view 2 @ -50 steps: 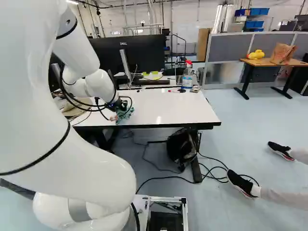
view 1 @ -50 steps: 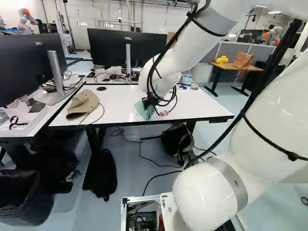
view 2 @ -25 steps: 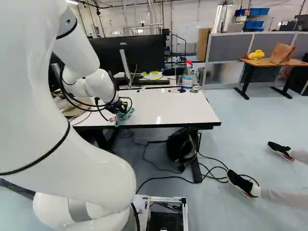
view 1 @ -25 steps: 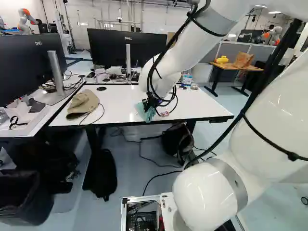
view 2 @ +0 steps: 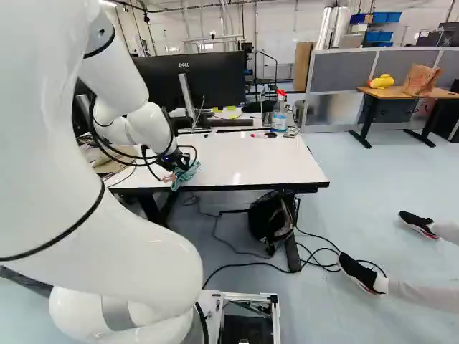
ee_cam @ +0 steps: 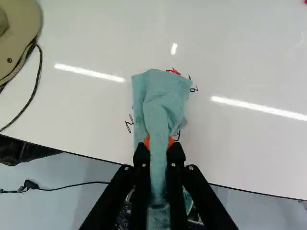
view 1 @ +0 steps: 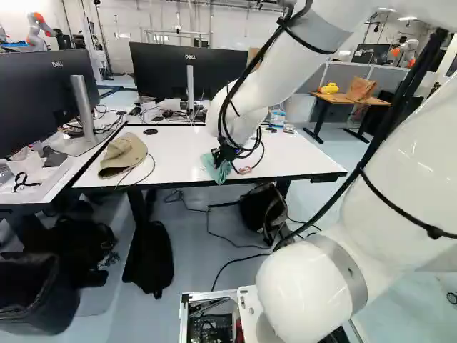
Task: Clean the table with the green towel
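In the left base view my gripper [view 1: 226, 152] is low over the white table [view 1: 182, 151], near its front edge. The green towel [view 1: 215, 170] hangs from it onto the tabletop. Seen from the wrist, the gripper [ee_cam: 159, 146] has its orange pads pressed against a bunched fold of the towel [ee_cam: 162, 98] from both sides. The cloth spreads ahead of the fingers, and its tail runs back between them. Black scribbles [ee_cam: 129, 123] show beside the towel, and a red scribble [ee_cam: 173, 71] touches its far end. What lies beneath the cloth is hidden.
A tan hat [view 1: 123, 155] with a dark cord lies at the table's left side. Monitors [view 1: 187, 71] stand behind. A spray bottle [view 2: 279, 113] is at the back right. A black bag [view 2: 271, 221] rests under the table. Legs of a person extend in at the right of the right base view.
The gripper has shifted slightly over the tabletop with the towel held in it, and the cloth's folds lie a little differently. The base has not moved.
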